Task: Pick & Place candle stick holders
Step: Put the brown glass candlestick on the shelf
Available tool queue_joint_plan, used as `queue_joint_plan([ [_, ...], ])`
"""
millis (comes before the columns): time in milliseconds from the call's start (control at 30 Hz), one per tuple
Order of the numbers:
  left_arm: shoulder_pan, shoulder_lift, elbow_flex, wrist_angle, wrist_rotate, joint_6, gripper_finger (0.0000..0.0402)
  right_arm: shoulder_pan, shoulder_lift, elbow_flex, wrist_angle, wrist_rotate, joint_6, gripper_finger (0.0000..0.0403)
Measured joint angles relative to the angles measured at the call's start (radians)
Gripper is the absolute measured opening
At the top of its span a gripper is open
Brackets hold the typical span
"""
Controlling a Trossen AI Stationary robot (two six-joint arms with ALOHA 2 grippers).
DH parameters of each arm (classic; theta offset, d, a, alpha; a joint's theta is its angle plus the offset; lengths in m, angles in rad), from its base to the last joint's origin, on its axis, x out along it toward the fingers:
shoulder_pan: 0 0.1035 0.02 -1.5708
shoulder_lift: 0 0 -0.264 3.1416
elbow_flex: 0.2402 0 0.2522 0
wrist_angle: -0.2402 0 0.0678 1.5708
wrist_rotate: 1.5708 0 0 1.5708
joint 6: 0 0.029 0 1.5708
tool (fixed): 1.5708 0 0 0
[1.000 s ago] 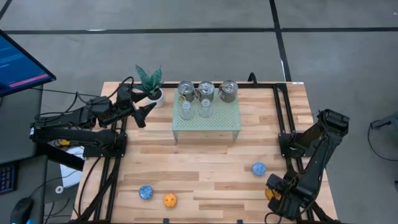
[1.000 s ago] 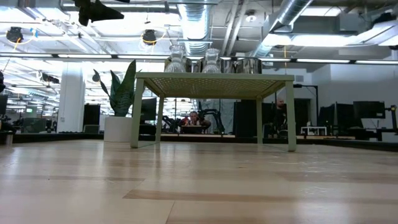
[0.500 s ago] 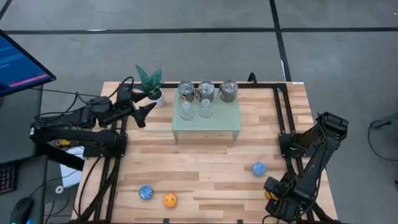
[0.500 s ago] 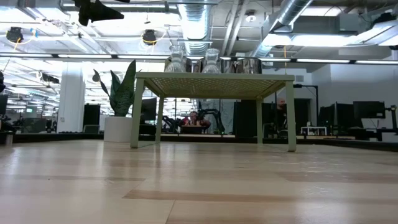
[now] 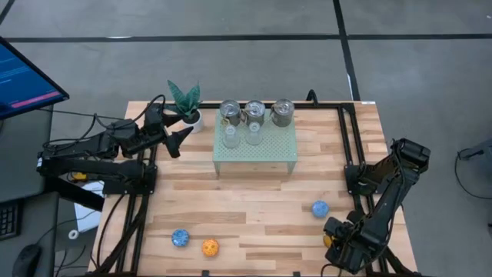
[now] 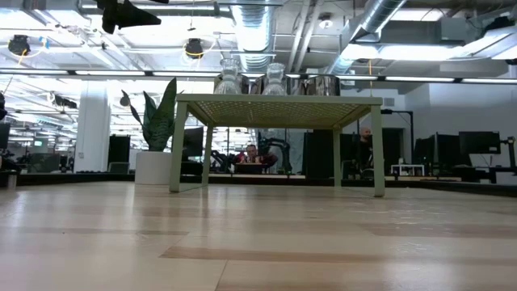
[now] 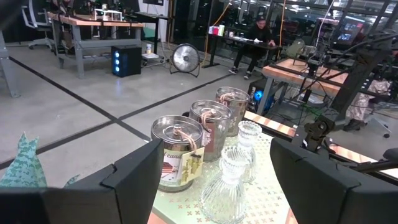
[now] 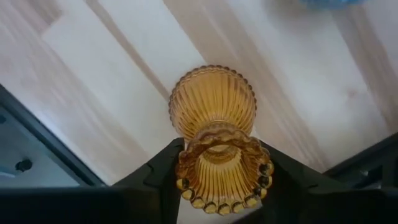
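On the pale green perforated stand (image 5: 256, 148) at the far side of the tabletop (image 5: 254, 200) five holders are already in place: three silver metal holders (image 5: 254, 112) in a row at the back and two clear glass holders (image 5: 241, 135) just in front of them. I judge that a little more than half of the task is done. Four holders are not yet on the stand. One blue holder (image 5: 319, 208) lies on the wood at the right, near the right arm. Another blue holder (image 5: 181, 238) and the orange holder (image 5: 209, 248) lie close together near the front edge, at the left of the middle. The amber glass holder (image 8: 214, 140) is at the front right corner, and the right pincer (image 5: 336, 235) is low over it. In the right wrist view the two dark fingers (image 8: 163, 171) stand on both sides of the amber glass and seem to touch it, so I take it as gripped, and it looks lifted from the wood. The left pincer (image 5: 178, 138) hangs in the air beside the plant (image 5: 185, 100), at the left of the stand, with its fingers apart and nothing between them.
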State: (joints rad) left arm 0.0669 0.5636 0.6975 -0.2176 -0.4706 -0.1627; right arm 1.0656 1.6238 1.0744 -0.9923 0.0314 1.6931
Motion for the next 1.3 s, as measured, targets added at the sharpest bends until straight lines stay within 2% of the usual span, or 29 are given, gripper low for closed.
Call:
queue_joint_plan([
  [167,0.0,0.0,0.0,0.0,0.0,0.0,0.0296,-0.045,0.0,0.0,-0.007,0.042,-0.045,0.017],
  [300,0.0,0.0,0.0,0.0,0.0,0.0,0.0296,-0.093,0.0,0.0,-0.007,0.074,-0.115,0.0153],
  [500,0.0,0.0,0.0,0.0,0.0,0.0,0.0296,-0.181,0.0,0.0,0.01,0.099,-0.257,0.0153],
  [1033,0.0,0.0,0.0,0.0,0.0,0.0,0.0296,-0.505,-0.002,0.001,0.123,0.128,-0.738,0.0153],
  [1300,0.0,0.0,0.0,-0.002,0.0,0.0,0.0296,-0.648,-0.074,0.017,0.158,0.128,-0.913,0.0153],
])
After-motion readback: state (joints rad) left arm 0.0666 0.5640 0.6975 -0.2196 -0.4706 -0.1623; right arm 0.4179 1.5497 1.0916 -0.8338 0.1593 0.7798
